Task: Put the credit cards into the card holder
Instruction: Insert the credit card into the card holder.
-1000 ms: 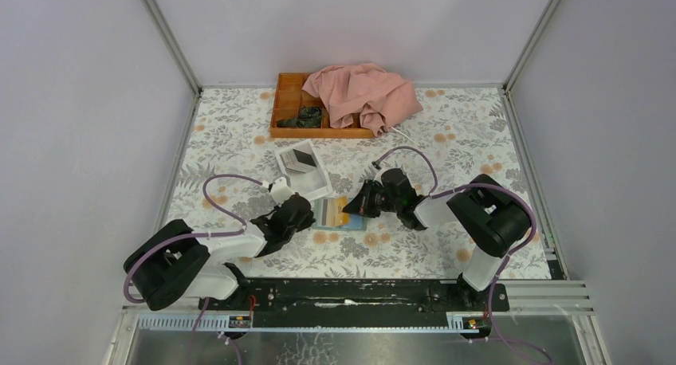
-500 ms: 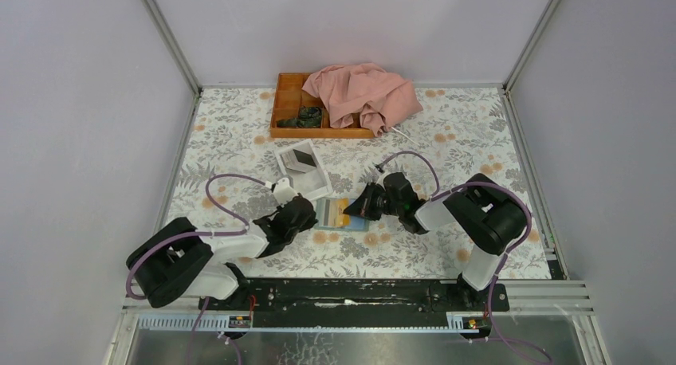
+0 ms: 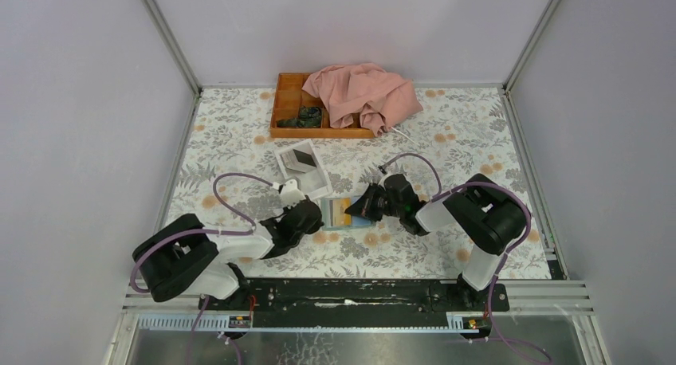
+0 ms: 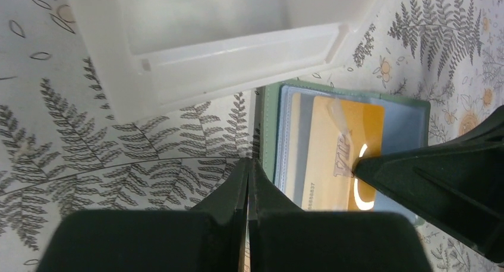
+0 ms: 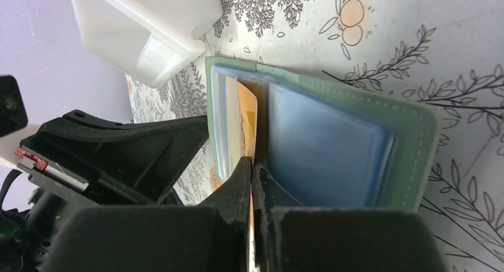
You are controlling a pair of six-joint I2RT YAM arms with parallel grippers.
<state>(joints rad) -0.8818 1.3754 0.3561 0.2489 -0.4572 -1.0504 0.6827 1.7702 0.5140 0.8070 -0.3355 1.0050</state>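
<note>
— Starting at the left, what is the left hand [image 4: 248, 165] doing?

— Its fingers are pressed fully together with nothing between them. The tips sit low over the worktop [image 3: 462, 142], right at the left edge of the card holder [image 4: 294, 141] and near the white box [image 4: 208, 58].

— And how does the holder lie?

— Open on the worktop between the two hands, just beside the box, with its pale blue sleeves showing. The orange card [image 5: 246, 114] stands on edge among the left-hand leaves, only partly in.

— The right hand [image 5: 254, 165]?

— Closed down to a sliver. As far as I can judge, it pinches that orange card by its near edge.

— What could go wrong from here?

— Nothing clamps the holder, so a push may slide it towards the left hand rather than seat the card. The card could also slip between two sleeves instead of into a pocket, or bend if driven at a tilt. And the hands are close enough to knock together.
</note>
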